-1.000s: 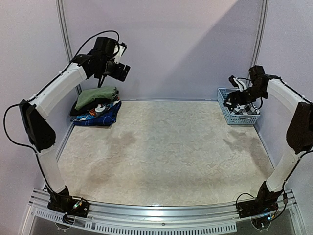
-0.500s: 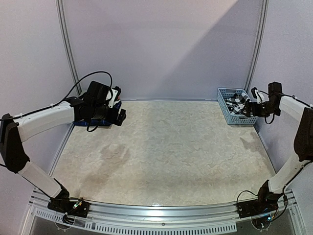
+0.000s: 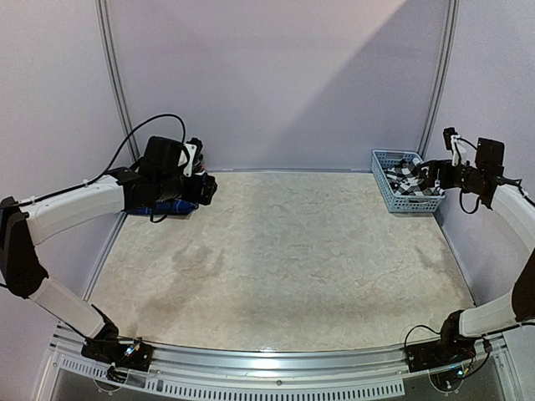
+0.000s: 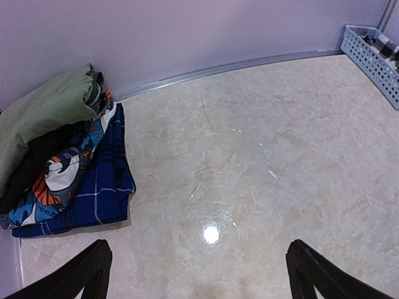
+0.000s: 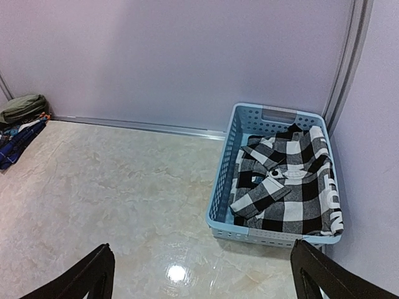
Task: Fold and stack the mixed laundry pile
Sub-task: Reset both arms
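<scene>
On the table [image 3: 284,251], a stack of clothes [image 4: 62,156] sits at ten o'clock, in the far left corner. A basket [image 5: 274,233] stands at two o'clock, in the far right corner, well apart from the stack. A shirt [image 5: 283,187] lies inside the basket.

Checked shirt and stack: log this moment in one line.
left gripper open, empty | right gripper open, empty | folded stack far-left corner | black-white check shirt loose in basket

Glossy table [image 4: 280,156], plastic basket [image 5: 274,233], cloth garments [image 4: 56,162]
</scene>
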{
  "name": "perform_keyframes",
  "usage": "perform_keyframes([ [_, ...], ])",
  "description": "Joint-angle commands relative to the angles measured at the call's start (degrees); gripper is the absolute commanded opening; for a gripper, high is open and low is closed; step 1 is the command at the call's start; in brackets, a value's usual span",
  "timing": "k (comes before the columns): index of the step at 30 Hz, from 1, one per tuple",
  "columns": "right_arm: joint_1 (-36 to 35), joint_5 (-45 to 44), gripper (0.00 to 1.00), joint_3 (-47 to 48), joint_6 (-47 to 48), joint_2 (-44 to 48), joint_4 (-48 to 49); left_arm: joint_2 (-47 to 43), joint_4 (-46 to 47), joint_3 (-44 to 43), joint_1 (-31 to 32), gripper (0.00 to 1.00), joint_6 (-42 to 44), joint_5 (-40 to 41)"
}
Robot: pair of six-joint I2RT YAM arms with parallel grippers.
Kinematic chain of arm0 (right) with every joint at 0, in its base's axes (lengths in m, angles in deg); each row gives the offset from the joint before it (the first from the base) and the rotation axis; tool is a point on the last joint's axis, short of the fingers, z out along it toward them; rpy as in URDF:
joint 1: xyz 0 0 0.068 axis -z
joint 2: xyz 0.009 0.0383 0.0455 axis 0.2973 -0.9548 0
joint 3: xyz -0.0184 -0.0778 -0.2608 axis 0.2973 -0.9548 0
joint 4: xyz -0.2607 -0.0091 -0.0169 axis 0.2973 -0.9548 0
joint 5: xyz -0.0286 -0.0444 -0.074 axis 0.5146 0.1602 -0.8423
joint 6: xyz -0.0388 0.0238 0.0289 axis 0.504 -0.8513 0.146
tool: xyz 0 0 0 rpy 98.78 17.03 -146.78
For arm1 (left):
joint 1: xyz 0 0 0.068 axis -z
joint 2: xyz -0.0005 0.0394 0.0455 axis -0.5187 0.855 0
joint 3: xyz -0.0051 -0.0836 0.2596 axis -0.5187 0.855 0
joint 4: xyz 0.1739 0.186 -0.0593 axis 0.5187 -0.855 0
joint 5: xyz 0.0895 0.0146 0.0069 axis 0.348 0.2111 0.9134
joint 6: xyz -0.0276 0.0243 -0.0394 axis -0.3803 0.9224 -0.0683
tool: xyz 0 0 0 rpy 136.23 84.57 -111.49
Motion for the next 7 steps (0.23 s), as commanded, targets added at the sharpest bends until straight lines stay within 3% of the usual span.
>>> perform_keyframes([
  [1, -0.1, -4.7, 0.99, -0.4, -3.1, -1.0, 2.9, -3.2, 1.4, 0.3, 0.5, 0.99, -1.0, 2.7],
  [7, 0.0, -4.5, 0.99, -0.6, -2.7, -0.6, 3.0, -3.5, 1.7, 0.5, 0.5, 1.00, -0.2, 3.9],
])
